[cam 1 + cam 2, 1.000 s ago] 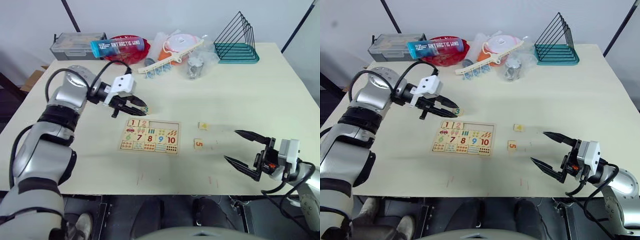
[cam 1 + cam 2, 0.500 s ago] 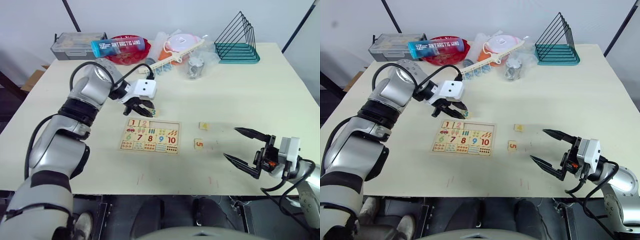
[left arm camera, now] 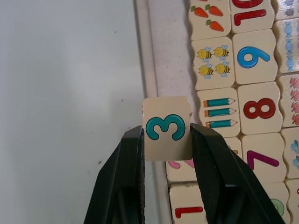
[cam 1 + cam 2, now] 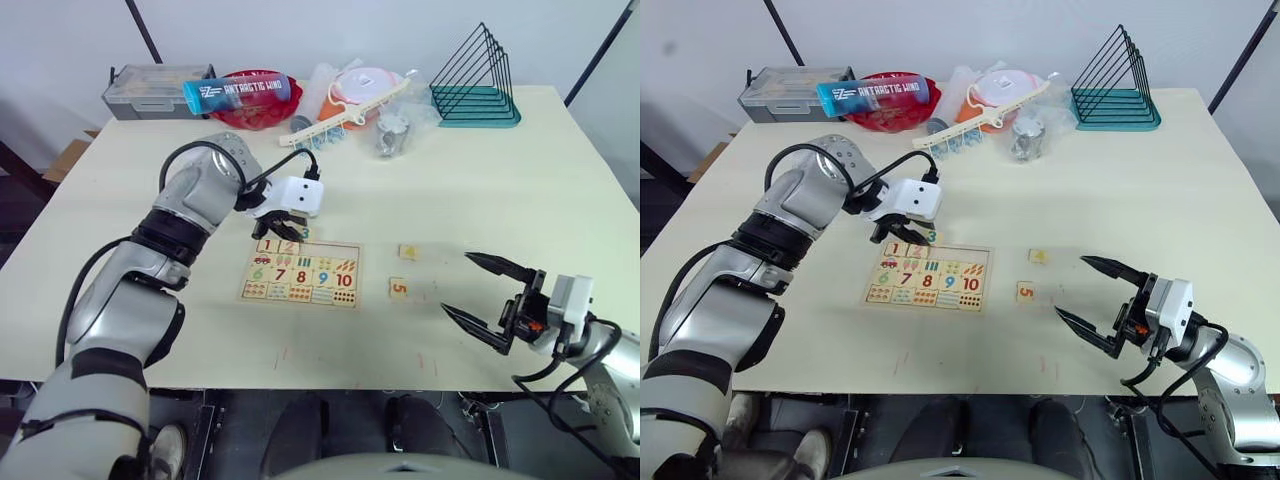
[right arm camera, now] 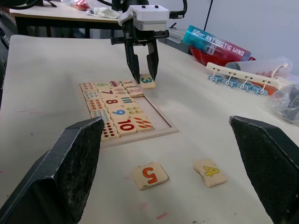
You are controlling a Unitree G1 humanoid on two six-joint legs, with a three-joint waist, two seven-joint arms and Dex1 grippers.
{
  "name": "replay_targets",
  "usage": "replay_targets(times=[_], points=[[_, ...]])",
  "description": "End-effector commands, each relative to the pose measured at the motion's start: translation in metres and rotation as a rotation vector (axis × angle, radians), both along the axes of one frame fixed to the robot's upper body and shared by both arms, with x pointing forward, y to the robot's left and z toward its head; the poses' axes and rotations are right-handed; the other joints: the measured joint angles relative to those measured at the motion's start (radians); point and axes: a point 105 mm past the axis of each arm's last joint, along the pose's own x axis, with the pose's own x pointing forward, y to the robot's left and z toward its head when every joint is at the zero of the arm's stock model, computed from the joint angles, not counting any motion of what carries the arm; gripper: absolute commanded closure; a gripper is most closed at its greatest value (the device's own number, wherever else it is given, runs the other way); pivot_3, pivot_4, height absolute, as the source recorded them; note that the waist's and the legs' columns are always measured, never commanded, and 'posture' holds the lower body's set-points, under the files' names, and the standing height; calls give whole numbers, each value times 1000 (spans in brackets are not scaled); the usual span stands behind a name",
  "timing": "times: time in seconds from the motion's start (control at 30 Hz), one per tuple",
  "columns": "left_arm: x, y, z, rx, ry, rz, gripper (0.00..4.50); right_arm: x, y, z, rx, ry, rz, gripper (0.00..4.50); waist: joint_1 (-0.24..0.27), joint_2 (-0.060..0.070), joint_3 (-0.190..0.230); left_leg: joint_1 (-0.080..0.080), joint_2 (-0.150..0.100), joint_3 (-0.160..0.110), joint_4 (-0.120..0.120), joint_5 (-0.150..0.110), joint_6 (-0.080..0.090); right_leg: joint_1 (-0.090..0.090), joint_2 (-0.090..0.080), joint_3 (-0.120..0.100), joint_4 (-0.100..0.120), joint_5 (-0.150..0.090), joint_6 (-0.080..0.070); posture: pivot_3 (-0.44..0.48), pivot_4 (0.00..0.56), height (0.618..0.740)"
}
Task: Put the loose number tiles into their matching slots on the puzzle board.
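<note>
The puzzle board [image 4: 300, 285] lies flat in the middle of the table. Tiles 1 [image 4: 265, 246] and 2 [image 4: 288, 247] sit in its top row, and the slots [image 4: 333, 250] to their right are bare wood. My left gripper [image 4: 291, 229] hovers at the board's top edge, shut on the green 3 tile [image 3: 167, 128], which hangs just above the row. Loose tiles 4 [image 4: 408, 252] and 5 [image 4: 398, 288] lie on the table right of the board. My right gripper [image 4: 456, 283] stands open and empty, right of those two tiles.
Along the table's far edge stand a grey box [image 4: 155, 90], a blue bottle [image 4: 235, 92] over a red bowl [image 4: 262, 110], a white clip rail [image 4: 318, 131], plastic-wrapped items [image 4: 372, 100] and a black wire rack [image 4: 474, 80].
My left gripper has lowered the 3 tile, from beyond the board's top edge to just over its top row. The right gripper has hardly moved.
</note>
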Motion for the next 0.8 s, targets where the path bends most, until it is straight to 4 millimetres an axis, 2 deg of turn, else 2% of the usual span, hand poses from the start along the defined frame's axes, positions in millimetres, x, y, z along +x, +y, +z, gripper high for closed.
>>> replay_targets(times=[0.03, 0.33, 0.8], points=[[-1, -6, 6, 4, -27, -24, 3548, 1, -1, 8, 7, -52, -15, 0, 1, 0, 0, 0, 0, 0, 0, 0, 0, 0, 0, 0, 0, 0, 0, 0, 150, 740], [8, -6, -3, 30, -39, -7, 3548, 3, 0, 8, 3, -59, -21, 0, 0, 0, 0, 0, 0, 0, 0, 0, 0, 0, 0, 0, 0, 0, 0, 0, 150, 740], [9, -5, -10, 50, -26, -25, 3548, 4, 0, 8, -1, -62, -25, 0, 0, 0, 0, 0, 0, 0, 0, 0, 0, 0, 0, 0, 0, 0, 0, 0, 150, 740]])
